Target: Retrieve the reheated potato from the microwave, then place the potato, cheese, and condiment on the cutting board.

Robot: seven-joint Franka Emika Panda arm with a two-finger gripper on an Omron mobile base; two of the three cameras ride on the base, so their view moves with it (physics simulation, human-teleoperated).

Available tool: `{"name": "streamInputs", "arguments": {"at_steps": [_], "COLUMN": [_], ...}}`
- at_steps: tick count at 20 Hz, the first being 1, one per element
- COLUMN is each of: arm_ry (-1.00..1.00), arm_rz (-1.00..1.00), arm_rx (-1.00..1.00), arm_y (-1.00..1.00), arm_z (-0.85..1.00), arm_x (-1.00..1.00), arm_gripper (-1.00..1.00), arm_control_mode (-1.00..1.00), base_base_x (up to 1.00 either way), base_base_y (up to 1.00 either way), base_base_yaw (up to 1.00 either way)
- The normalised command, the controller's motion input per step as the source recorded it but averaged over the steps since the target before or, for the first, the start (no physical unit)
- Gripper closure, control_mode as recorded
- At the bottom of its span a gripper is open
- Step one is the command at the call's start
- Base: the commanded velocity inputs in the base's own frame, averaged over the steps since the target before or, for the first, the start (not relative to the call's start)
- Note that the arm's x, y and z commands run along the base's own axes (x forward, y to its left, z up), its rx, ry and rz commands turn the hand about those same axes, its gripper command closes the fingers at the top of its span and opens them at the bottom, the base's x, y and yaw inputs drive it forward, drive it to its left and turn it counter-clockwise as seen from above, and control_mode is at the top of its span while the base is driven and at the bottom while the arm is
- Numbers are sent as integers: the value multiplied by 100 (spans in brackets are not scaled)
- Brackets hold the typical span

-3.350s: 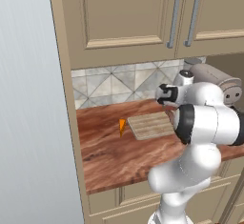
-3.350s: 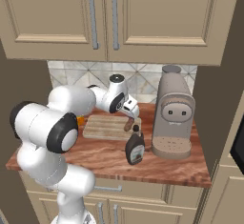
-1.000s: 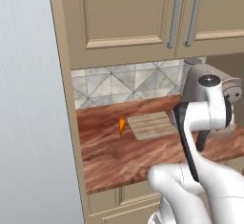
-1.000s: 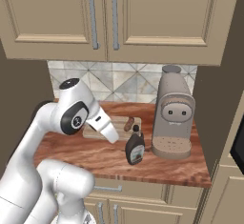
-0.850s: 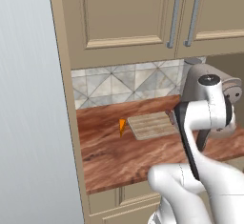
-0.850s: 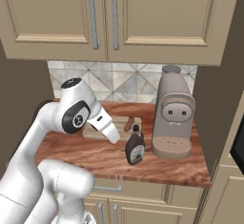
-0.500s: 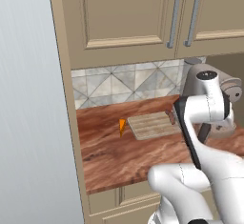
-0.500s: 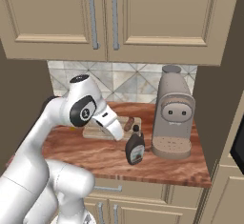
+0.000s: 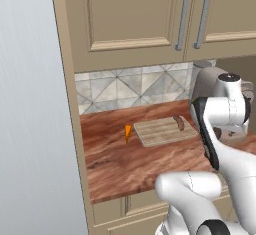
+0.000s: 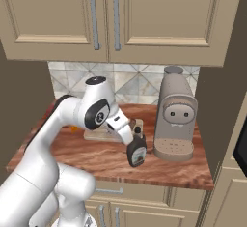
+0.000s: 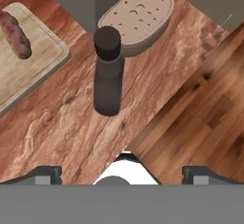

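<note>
The condiment (image 11: 108,70) stands upright on the counter (image 11: 62,123) by the coffee machine (image 10: 176,115), its cap straight below the gripper (image 11: 121,173), whose jaws gape wide and empty, so the descent looks nearly vertical; the potato (image 11: 14,33) already lies on the cutting board (image 11: 28,70).

We read this as a home kitchen. Beige panelled wall cabinets (image 9: 150,19) with bar handles (image 10: 95,18), a diamond-tiled backsplash (image 9: 130,89), a reddish wood-grain bench (image 9: 130,164) over drawer fronts, a beige coffee machine (image 10: 176,120), a wooden cutting board (image 9: 162,130), a wood-plank floor (image 11: 205,123).
</note>
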Motion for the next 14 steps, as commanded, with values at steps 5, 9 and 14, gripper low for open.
{"name": "streamInputs", "arguments": {"at_steps": [5,9,14], "arm_ry": [-16,0,0], "arm_rz": [0,-4,0], "arm_rx": [0,0,0], "arm_y": [-18,-7,-7], "arm_z": [-19,-12,-10], "arm_x": [4,16,17], "arm_gripper": [-100,-100,-100], "arm_control_mode": [-100,-100,-100], "base_base_x": [0,0,0], "base_base_y": [0,0,0], "base_base_yaw": [0,0,0]}}
